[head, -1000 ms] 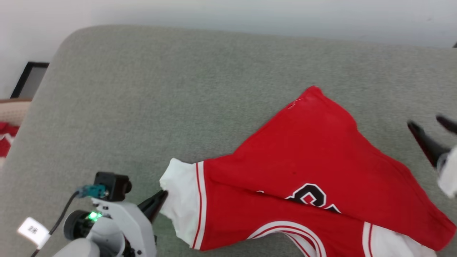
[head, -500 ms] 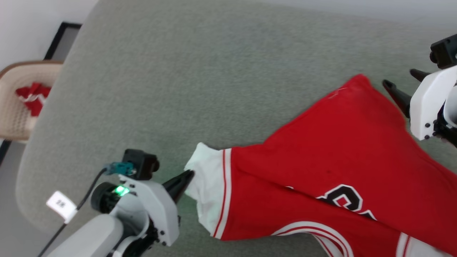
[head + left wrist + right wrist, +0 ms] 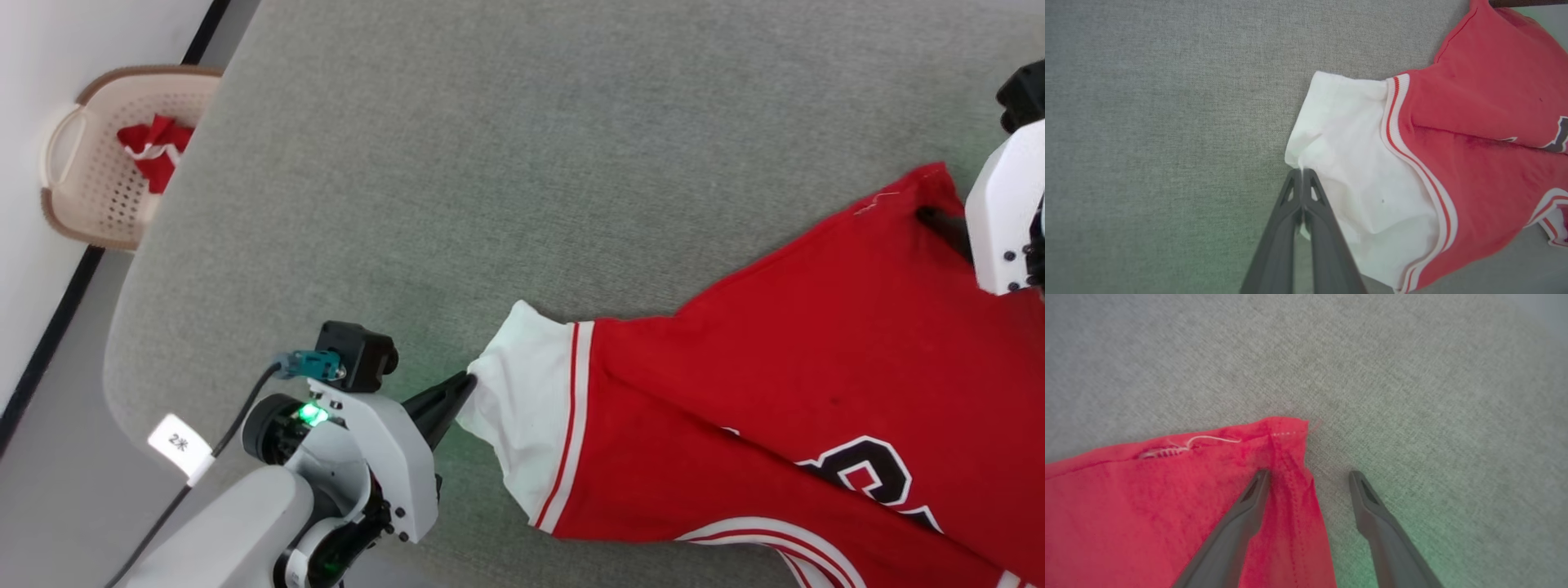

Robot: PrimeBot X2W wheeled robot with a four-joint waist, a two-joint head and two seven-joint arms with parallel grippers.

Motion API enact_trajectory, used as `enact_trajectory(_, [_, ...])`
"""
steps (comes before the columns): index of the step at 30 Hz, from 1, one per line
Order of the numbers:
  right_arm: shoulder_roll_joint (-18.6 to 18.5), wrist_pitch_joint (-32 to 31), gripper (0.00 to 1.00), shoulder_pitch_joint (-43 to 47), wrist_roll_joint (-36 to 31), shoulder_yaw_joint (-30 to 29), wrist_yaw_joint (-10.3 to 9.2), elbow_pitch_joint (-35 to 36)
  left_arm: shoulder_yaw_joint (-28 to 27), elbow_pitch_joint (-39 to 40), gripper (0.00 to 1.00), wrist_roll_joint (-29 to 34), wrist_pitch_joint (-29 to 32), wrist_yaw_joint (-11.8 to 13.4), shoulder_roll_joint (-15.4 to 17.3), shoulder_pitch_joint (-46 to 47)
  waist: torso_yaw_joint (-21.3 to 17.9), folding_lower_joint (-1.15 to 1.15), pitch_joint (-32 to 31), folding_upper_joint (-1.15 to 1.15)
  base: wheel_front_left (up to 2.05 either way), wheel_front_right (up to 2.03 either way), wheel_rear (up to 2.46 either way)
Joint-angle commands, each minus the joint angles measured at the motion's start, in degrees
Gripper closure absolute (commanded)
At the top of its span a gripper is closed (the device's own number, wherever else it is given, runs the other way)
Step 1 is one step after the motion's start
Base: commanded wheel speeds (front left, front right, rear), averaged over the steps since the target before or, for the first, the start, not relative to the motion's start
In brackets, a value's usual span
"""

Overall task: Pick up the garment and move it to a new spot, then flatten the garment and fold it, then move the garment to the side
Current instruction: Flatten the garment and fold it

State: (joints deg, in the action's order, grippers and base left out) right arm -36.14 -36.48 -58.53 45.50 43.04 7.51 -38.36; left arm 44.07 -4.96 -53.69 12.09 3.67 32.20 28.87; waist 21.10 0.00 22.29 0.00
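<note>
The red shirt [image 3: 775, 367] lies spread on the grey cloth-covered counter [image 3: 490, 163], towards its right and near side, with part of the black-and-white chest lettering [image 3: 873, 469] showing. Its white sleeve [image 3: 522, 408] points to the left, joined to the red body by a striped band.

The left hand [image 3: 1301, 171] is pressed fully closed, its two dark fingers pinching the outer edge of that sleeve's cuff; in the head view its tips [image 3: 465, 382] meet the white cloth there.

The right hand [image 3: 1308, 473] is spread wide and holds nothing. It is over the far red corner of the shirt, where a loose white thread [image 3: 1208, 440] lies along the hem: one finger is above the red cloth, the other above bare counter just beside the shirt's edge. I cannot tell whether the fingers touch the cloth.

Off the counter's far left corner, a beige perforated basket [image 3: 90, 188] stands on the floor with a small red-and-white cloth [image 3: 155, 151] in it.
</note>
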Motion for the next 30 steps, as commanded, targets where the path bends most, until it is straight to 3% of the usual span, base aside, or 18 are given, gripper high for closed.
enact_trajectory(1, [0.88, -1.52, 0.49, 2.27, 0.65, 2.83, -0.06, -1.80, 0.01, -0.28, 1.00, 0.04, -0.16, -0.21, -0.34, 0.52, 0.61, 0.00, 0.57, 0.00, 0.00, 0.00, 0.00])
enact_trajectory(2, [0.79, -2.23, 1.00, 2.22, 1.55, 3.94, -0.06, -2.46, 0.01, -0.49, 1.00, -0.08, -0.26, -0.28, -0.39, 0.54, 0.65, 0.00, 0.56, 0.00, 0.00, 0.00, 0.00])
enact_trajectory(9, [-0.29, 1.16, 1.00, -1.83, 2.83, 7.17, -0.09, -5.86, -0.55, -1.51, 1.00, -0.57, -0.40, -0.36, 0.34, 0.57, -0.72, 0.00, -0.35, 0.00, 0.00, 0.00, 0.00])
enact_trajectory(16, [0.25, 7.25, 1.00, -5.35, 4.65, 7.70, -0.09, -5.66, -2.08, -0.68, 1.00, 0.09, 1.88, 0.78, 3.63, 3.42, -4.64, 0.00, -3.30, 0.00, 0.00, 0.00, 0.00])
enact_trajectory(23, [0.20, 12.56, 1.00, -7.49, 5.15, 7.77, -0.08, -4.02, -3.94, 1.95, 1.00, 1.58, 7.85, 1.25, 8.57, 11.06, -9.46, 0.00, -7.39, 0.00, 0.00, 0.00, 0.00])
enact_trajectory(30, [-0.52, 16.58, 1.00, -10.61, 3.01, 6.69, -0.08, -1.59, -4.59, 0.99, 1.00, 3.99, 15.16, -0.35, 11.78, 22.13, -13.57, 0.00, -11.01, 0.00, 0.00, 0.00, 0.00])
